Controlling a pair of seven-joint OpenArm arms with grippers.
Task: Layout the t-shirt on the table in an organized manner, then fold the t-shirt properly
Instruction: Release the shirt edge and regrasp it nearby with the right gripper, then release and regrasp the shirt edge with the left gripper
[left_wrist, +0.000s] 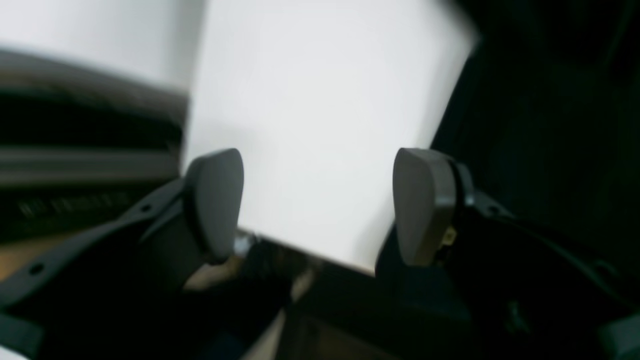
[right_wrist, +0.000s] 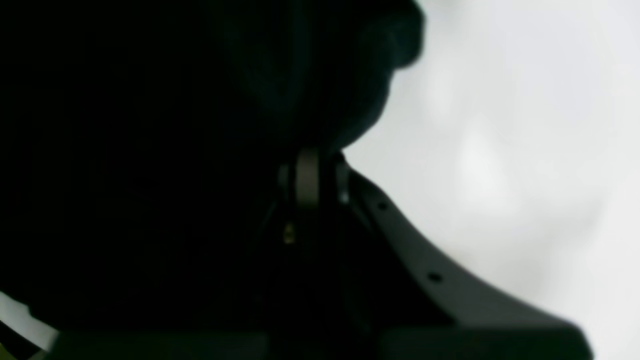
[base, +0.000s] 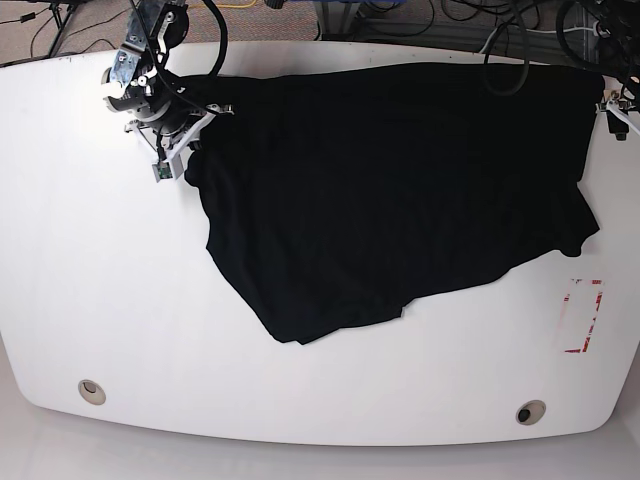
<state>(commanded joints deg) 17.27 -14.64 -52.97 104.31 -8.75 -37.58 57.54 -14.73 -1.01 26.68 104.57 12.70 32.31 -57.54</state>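
The black t-shirt (base: 400, 190) lies spread over the far half of the white table (base: 120, 300), with its print hidden. My right gripper (base: 188, 140) is at the shirt's far left corner. In the right wrist view it (right_wrist: 312, 175) is shut on black cloth (right_wrist: 150, 150). My left gripper (left_wrist: 320, 205) is open and empty, with bare table (left_wrist: 320, 125) between its fingers (left_wrist: 215, 205) and black cloth (left_wrist: 540, 125) to its right. In the base view it (base: 612, 108) is at the shirt's far right corner, mostly cut off by the frame.
A red tape rectangle (base: 580, 315) is at the right of the table. Two round grommet holes (base: 91, 390) (base: 529, 411) sit near the front edge. Cables (base: 480, 25) lie behind the far edge.
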